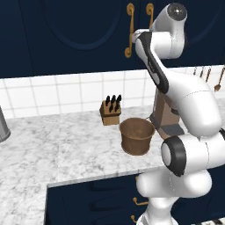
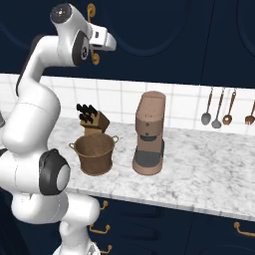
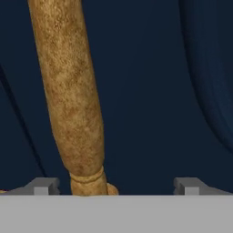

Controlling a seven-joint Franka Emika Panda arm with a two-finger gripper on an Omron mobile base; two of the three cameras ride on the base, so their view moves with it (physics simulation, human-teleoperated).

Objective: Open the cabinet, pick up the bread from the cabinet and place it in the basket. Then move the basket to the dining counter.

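Note:
The navy cabinet (image 1: pixel 79 30) hangs above the worktop with its arched doors closed. My gripper (image 3: pixel 116 186) is raised right up to the door, open. A curvy brass handle (image 3: pixel 73 91) runs between the fingertips, closer to the left fingertip (image 3: pixel 43 185). In the left base view the same handle (image 1: pixel 130 30) sits partly hidden behind my hand, and the right base view shows my hand (image 2: pixel 107 42) against the door. The round brown basket (image 1: pixel 137 143) (image 2: pixel 94 159) stands on the marble below, nothing in it. The bread is hidden. The dining counter is out of view.
A wooden knife block (image 1: pixel 110 112) (image 2: pixel 92 119) stands behind the basket by the tiled backsplash. A brown coffee machine (image 2: pixel 149 134) is to the basket's right. Utensils (image 2: pixel 219 107) hang on the wall farther right. Navy drawers with brass pulls (image 2: pixel 99 228) run under the worktop (image 1: pixel 66 145).

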